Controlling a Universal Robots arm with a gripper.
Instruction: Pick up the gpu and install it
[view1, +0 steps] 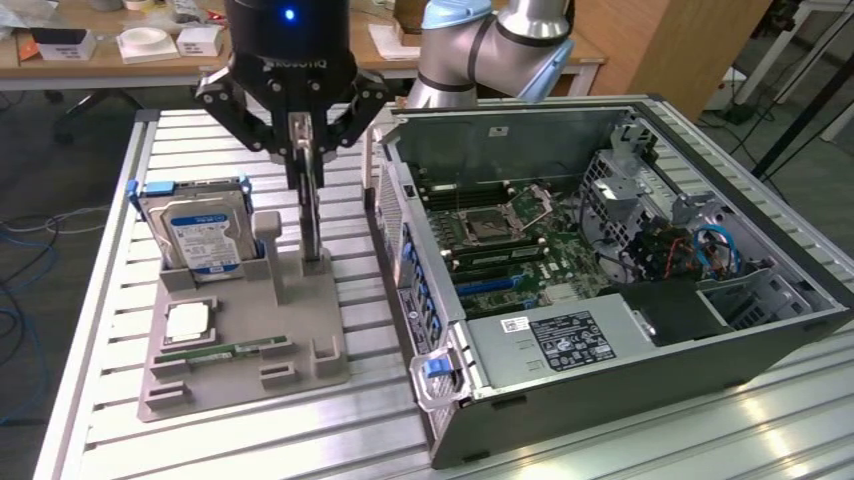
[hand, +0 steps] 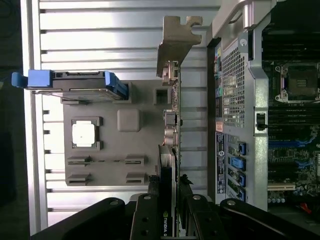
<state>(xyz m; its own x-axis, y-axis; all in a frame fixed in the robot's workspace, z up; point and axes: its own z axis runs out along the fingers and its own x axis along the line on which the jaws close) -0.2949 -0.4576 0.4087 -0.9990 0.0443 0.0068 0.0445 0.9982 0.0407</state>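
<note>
Now, jaws clamped on upright gpu (view1: 311, 215), near hard drive (view1: 200, 235)

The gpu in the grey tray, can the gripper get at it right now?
Probably yes: the gripper sits over the upright gpu, jaws either side of its top edge and seemingly shut on it; nothing stands between.

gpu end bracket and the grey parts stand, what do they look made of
The gpu has an end bracket that looks like bare sheet metal: thin, silvery, with a dull sheen. The grey stand is probably moulded or printed plastic: matte, evenly grey, with blocky slots.
</note>
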